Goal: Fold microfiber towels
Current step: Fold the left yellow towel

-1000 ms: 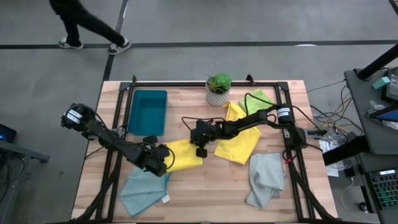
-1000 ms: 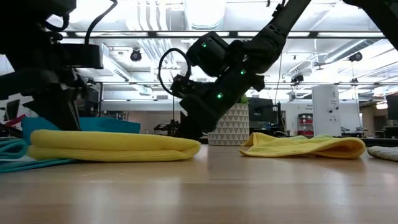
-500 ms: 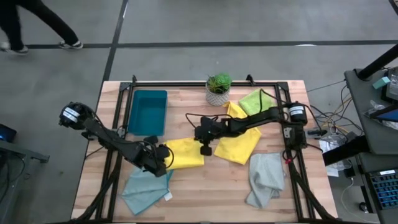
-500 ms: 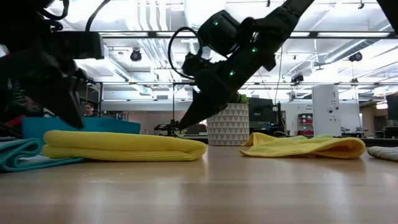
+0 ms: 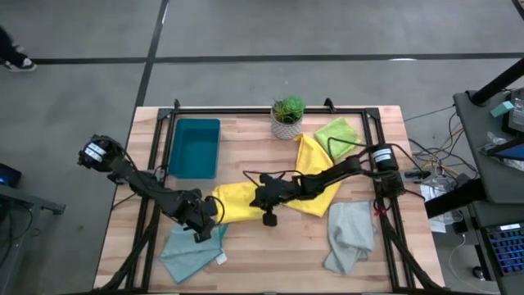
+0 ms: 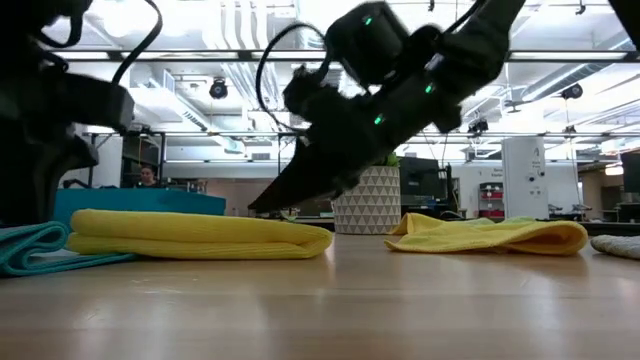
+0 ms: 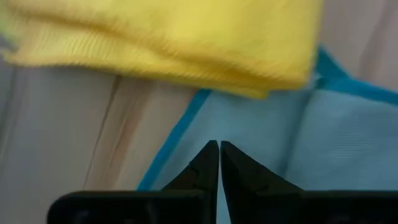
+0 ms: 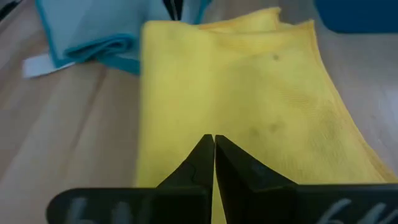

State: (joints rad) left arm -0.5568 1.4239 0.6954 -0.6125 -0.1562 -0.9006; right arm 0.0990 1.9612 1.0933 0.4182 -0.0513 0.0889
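The setting is a robotics laboratory in an open industrial hall. Indicators: a wooden counter (image 5: 270, 238) enclosed by a black metal frame (image 5: 246, 109) carrying two arms; a polished concrete floor (image 5: 327, 33) marked with a dark line; exposed ceiling ducts (image 6: 240, 30) and strip lighting; an equipment cart (image 5: 499, 106) with loose cables (image 5: 434, 156) alongside.

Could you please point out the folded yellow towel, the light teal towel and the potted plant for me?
Folded yellow towel (image 5: 237, 201): high view, middle of its top face.
Light teal towel (image 5: 187, 250): high view, centre of the cloth.
Potted plant (image 5: 287, 109): high view, on its green leaves.
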